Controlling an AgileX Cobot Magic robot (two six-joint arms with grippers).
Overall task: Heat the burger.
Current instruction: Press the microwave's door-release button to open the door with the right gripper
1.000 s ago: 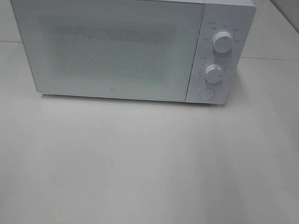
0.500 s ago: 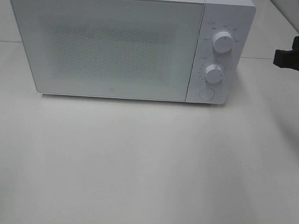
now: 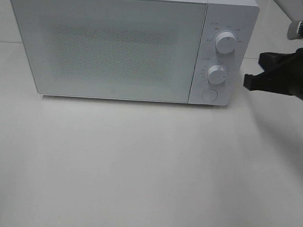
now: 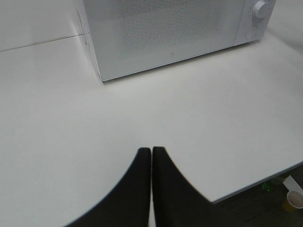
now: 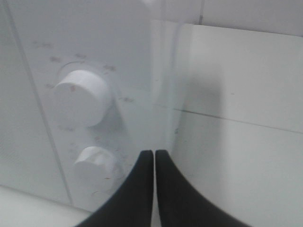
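Observation:
The burger is out of view. A white microwave [image 3: 104, 45] stands at the back of the table with its door closed, and the frosted front hides the inside. My right gripper [image 3: 248, 81] is shut and empty. It hovers just right of the control panel, level with the lower knob [image 3: 217, 74]. In the right wrist view its fingertips [image 5: 154, 152] sit together beside the panel's right edge, near the upper knob [image 5: 83, 97] and lower knob [image 5: 97, 163]. My left gripper [image 4: 151, 150] is shut with nothing in it, high over the table in front of the microwave [image 4: 161, 33].
The panel carries an upper knob [image 3: 225, 43] and a round button [image 3: 210, 95] at the bottom. The white table [image 3: 146, 171] stretches out in front of the microwave. Its front edge [image 4: 255, 182] shows in the left wrist view, with a cup [image 4: 294, 200] on the floor below.
My right arm has come in from the right edge toward the microwave's control panel, and its jaws have shut. The microwave has not moved.

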